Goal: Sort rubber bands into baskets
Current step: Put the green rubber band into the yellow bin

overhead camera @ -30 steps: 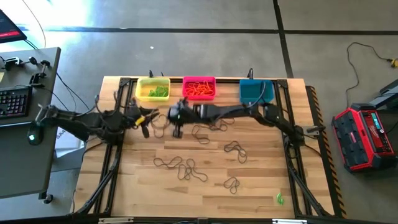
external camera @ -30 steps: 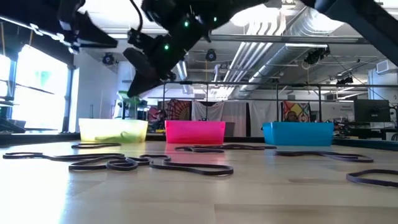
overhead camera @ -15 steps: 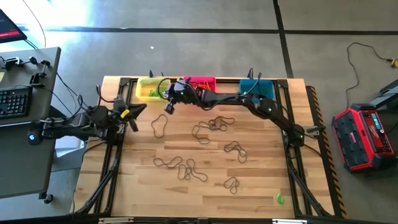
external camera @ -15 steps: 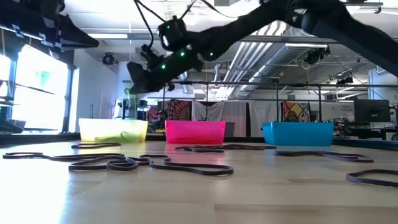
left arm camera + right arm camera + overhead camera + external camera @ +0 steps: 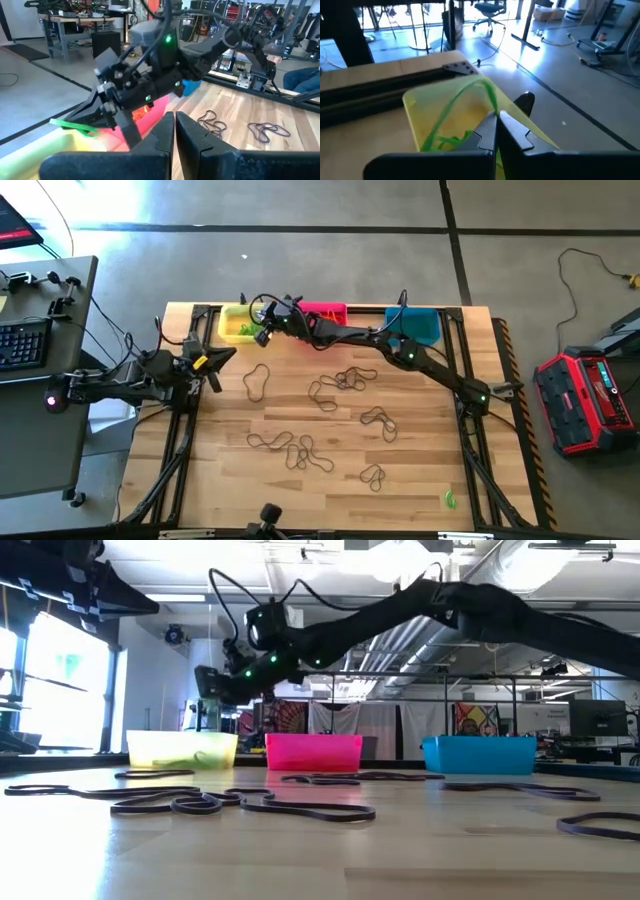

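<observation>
While our right arm stretches across the far side of the surface (image 5: 420, 480), its right pincer (image 5: 496, 120) hangs over the yellow basket (image 5: 238, 326), pressed together on a green rubber band (image 5: 465, 102) that loops above more green bands inside. Our left pincer (image 5: 174, 125), fingers pressed together, waits at the left edge. Beside the yellow basket stand the pink basket (image 5: 327, 310) and the teal basket (image 5: 420, 324). Dark rubber bands (image 5: 338, 383) lie scattered mid-surface.
</observation>
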Motion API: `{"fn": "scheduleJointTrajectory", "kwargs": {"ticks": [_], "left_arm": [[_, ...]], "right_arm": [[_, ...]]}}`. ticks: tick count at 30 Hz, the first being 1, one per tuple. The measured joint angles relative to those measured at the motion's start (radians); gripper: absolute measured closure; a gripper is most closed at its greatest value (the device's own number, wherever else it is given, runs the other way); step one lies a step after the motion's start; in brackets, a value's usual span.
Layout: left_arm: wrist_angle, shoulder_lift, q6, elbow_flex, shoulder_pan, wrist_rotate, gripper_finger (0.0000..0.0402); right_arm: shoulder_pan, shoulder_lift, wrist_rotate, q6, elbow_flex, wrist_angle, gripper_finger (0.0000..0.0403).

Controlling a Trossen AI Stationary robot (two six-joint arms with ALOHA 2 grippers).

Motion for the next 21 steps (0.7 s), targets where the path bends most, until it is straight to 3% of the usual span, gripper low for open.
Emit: {"fn": "scheduleJointTrajectory", "kwargs": {"ticks": [6, 16, 21], "left_arm": [[0.0, 0.0, -0.005, 0.0, 0.0, 0.0, 0.0394], [-0.002, 0.0, -0.009, 0.0, 0.0, 0.0, 0.0394], [-0.003, 0.0, -0.011, 0.0, -0.001, 0.0, 0.0394]], "right_arm": [[-0.004, 0.006, 0.004, 0.04, -0.016, -0.016, 0.0398], [0.004, 0.005, -0.069, 0.128, -0.016, -0.081, 0.0275], [0.006, -0.029, -0.092, 0.151, -0.016, -0.197, 0.0275]]}}
